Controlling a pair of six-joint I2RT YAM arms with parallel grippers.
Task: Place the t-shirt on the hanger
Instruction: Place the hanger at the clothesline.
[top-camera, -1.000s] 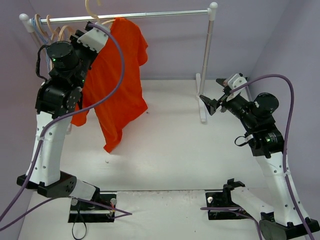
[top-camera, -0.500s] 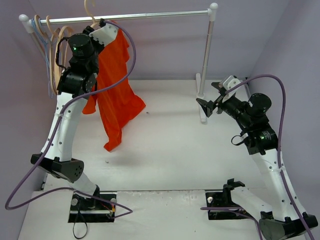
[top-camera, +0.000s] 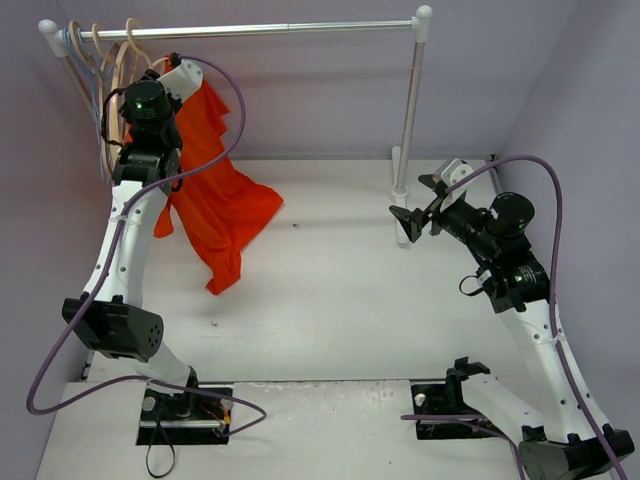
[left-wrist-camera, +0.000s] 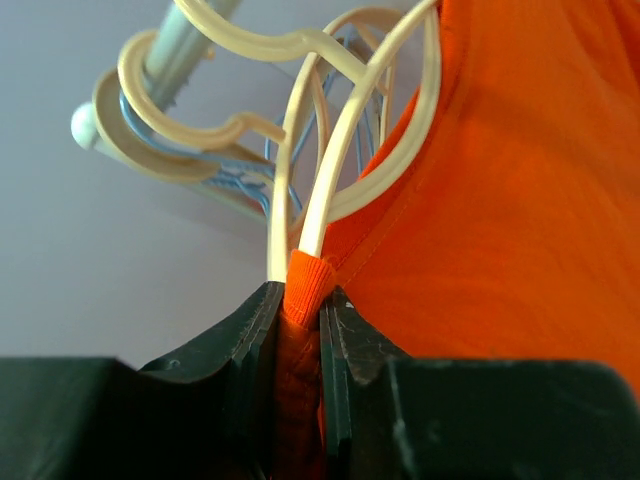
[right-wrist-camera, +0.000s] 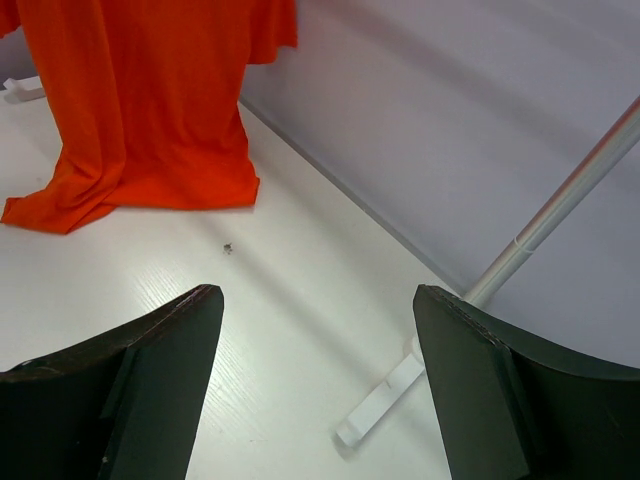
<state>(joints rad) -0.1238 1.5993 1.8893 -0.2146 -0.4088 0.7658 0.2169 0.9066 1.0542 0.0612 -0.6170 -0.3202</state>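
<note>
Left claw (left-wrist-camera: 300, 305) clamped on collar of bright orange-red cloth t-shirt (left-wrist-camera: 500, 200); an arm of the pale curved wooden hanger (left-wrist-camera: 312, 230) rises from the pinch. Shirt hangs by silver rail (top-camera: 300, 27) left end, hem on white bench (top-camera: 330, 300). Right claw (right-wrist-camera: 312, 300) open, empty. Judged: shirt already on the hanger.

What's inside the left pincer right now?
A bunched fold of the orange t-shirt, pinched in the left pincer just below a wooden hanger. The cloth hides whether the hanger's wood is clamped too.
</note>
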